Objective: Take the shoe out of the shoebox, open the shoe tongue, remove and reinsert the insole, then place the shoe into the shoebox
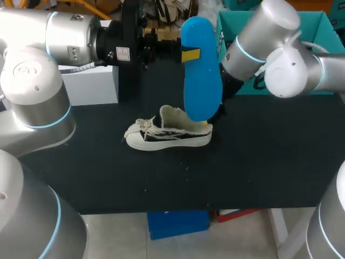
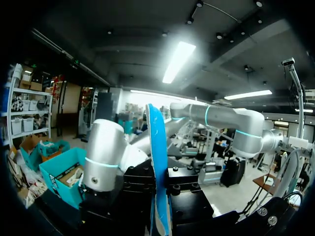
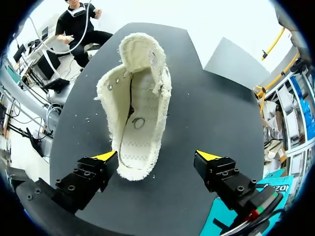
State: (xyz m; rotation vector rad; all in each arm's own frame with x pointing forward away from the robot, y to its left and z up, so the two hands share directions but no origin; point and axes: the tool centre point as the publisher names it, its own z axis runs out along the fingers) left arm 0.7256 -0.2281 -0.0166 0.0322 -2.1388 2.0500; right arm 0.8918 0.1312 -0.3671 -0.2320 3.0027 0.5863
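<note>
Shoe [image 1: 170, 135] with a frayed cream lining stands on the black table [image 1: 269, 162], tongue open, heel partly hidden by the blue insole [image 1: 200, 75]. Left gripper [image 1: 186, 54] clamps the insole upright. Right gripper [image 3: 157, 158] hangs over the heel, fingers wide, empty. Its arm cuts off the teal shoebox [image 1: 318, 27].

White shoe [image 1: 168, 135] on black table [image 1: 264, 162]

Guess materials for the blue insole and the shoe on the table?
insole: probably foam, matte bright blue, with a smooth face and a thin edge, standing stiff without drooping.
shoe: likely canvas. The cream lining shows a woven texture and a frayed rim. Its white sole looks like smooth rubber, though the look leaves that open.
</note>
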